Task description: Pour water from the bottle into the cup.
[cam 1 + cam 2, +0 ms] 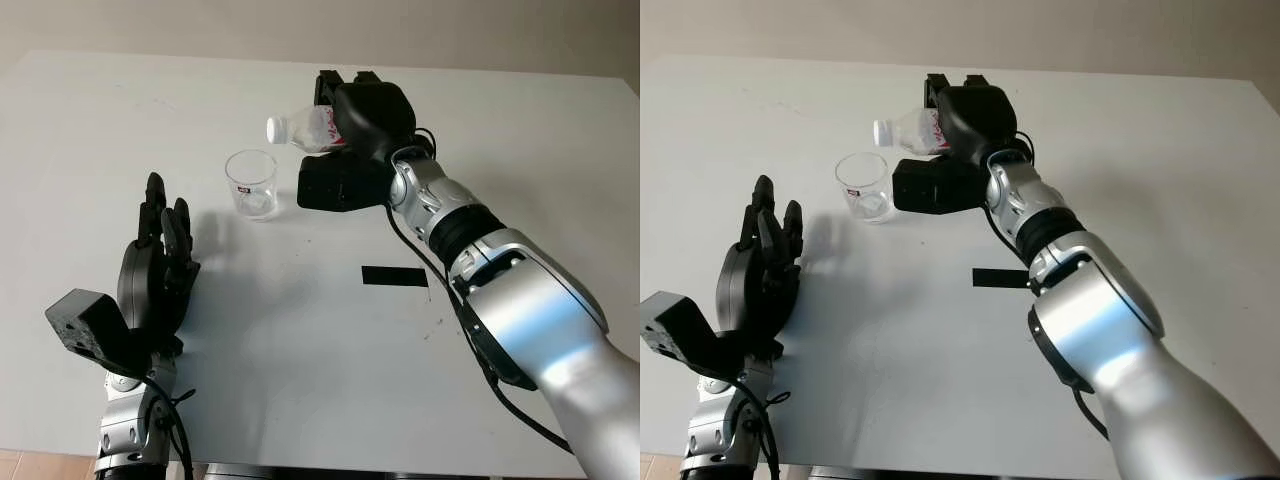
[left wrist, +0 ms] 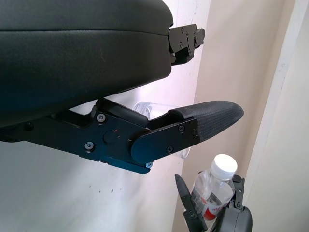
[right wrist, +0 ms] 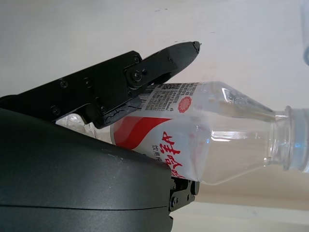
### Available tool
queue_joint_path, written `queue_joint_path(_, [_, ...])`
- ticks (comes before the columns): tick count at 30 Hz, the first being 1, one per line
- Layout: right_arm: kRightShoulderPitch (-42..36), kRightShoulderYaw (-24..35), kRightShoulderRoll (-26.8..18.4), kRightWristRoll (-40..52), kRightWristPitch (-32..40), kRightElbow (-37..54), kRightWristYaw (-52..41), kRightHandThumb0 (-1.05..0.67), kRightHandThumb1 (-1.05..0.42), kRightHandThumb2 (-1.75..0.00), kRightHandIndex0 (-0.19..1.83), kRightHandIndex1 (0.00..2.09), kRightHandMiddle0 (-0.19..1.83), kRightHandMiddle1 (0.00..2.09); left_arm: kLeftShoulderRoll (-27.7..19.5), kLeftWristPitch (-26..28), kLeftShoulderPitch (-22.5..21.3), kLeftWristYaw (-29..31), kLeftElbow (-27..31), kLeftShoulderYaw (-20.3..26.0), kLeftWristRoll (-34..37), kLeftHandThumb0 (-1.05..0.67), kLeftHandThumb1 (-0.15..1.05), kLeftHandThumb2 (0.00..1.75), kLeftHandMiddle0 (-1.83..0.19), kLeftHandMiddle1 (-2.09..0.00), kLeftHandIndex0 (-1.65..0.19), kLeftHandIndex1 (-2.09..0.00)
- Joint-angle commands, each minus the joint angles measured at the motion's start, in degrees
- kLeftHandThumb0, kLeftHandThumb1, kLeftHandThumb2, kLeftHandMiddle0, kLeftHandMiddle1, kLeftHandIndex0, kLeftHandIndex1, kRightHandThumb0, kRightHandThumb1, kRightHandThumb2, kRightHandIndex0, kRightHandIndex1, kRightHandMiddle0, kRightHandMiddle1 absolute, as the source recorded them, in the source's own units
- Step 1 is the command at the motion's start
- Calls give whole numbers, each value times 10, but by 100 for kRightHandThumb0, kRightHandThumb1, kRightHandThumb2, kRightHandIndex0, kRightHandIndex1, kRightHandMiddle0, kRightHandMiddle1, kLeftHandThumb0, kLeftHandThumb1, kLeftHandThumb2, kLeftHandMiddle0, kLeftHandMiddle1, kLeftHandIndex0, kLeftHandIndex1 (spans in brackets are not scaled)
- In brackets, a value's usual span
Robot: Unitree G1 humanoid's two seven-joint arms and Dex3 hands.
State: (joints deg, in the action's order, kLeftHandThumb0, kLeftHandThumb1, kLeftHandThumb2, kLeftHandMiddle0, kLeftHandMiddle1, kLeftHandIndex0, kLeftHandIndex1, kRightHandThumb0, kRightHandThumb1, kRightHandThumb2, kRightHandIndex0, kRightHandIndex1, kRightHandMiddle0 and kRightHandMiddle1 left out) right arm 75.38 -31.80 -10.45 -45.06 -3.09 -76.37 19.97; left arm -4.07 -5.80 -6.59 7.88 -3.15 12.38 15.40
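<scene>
On the white table [image 1: 300, 340] the right hand [image 1: 345, 115] is clamped round the bottle [image 1: 305, 128], tipped near level with its white cap [image 1: 275, 128] above and just beside the cup [image 1: 251, 184]; left hand [image 1: 155, 260] open, near the front edge; bottle looks thin, light, crushable, so hold mid-body at the label; cup light, easily knocked

Hidden parts

The right hand [image 1: 345, 125] covers most of the bottle [image 1: 305, 128]. In the left wrist view, a finger hides most of the cup [image 2: 152, 108].
</scene>
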Motion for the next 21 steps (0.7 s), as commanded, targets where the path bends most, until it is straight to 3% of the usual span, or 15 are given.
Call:
queue_joint_path(1, [25,-9,11,-7,14,1,-4,-30,-103,-6,43,209,16,160,4,-8,10,-3,5,-4,-5,-77,105,71,7,-6,13,-6])
queue_joint_path(4, [33,-15,23,-7,37,1,-10,-33,-103,-5,34,209,19,145,6,-13,10,-1,1,-5,-5,-77,105,71,7,-5,14,-5])
queue_joint_path(8, [45,-20,40,-7,70,-1,-18,-34,-102,-5,38,209,18,139,10,-18,11,0,-3,-7,-5,-77,105,72,8,-5,14,-5])
queue_joint_path(21, [67,-45,56,-26,75,-5,-4,-34,-98,-5,59,209,10,146,17,-27,12,-9,-10,-9,-16,-78,105,73,8,-5,15,-5])
